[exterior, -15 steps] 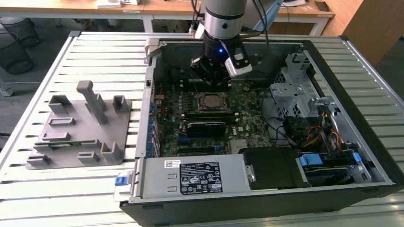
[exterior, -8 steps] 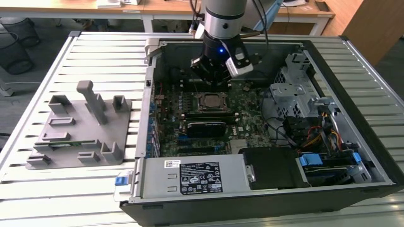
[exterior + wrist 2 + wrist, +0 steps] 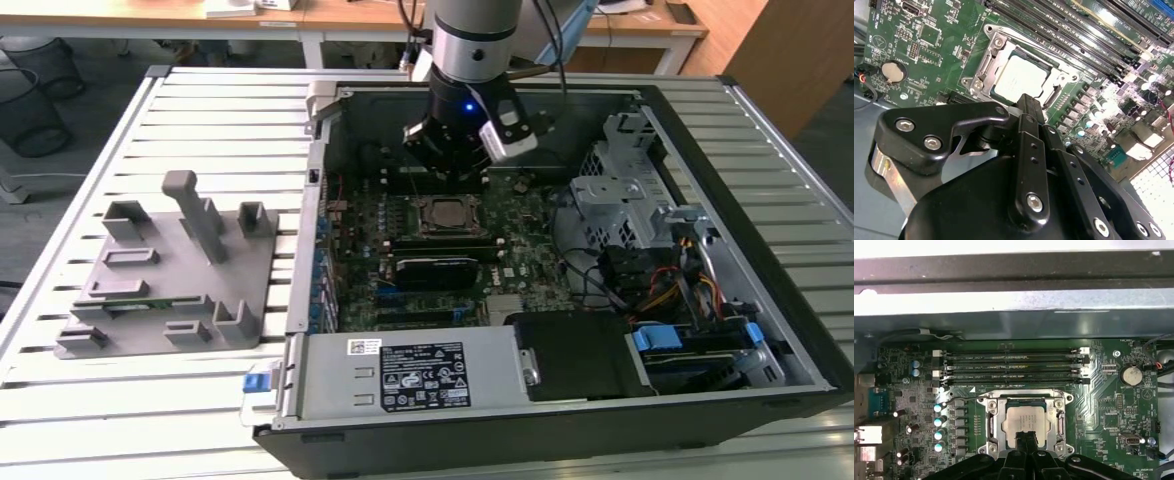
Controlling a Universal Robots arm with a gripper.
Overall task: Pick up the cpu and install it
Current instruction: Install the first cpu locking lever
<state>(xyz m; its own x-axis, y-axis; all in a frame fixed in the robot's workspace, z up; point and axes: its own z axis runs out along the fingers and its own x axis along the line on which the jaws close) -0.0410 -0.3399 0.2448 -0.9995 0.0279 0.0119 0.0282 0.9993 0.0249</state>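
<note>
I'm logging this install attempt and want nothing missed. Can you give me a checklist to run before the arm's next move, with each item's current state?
1. cpu lies inside the socket frame: ok.
2. cpu flat and fully seated: cannot tell.
3. gripper is above the socket area: ok.
4. Gripper free of the cpu: ok.
5. Memory slots beside the socket unobstructed: ok.
6. Fixture tray outside the case undisturbed: ok.

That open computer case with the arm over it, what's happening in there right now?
A robot arm's gripper hangs inside the open computer case, just above the motherboard. The cpu already sits in its socket, silvery top facing up. The gripper is close over it, with nothing visibly in its grasp.
</note>
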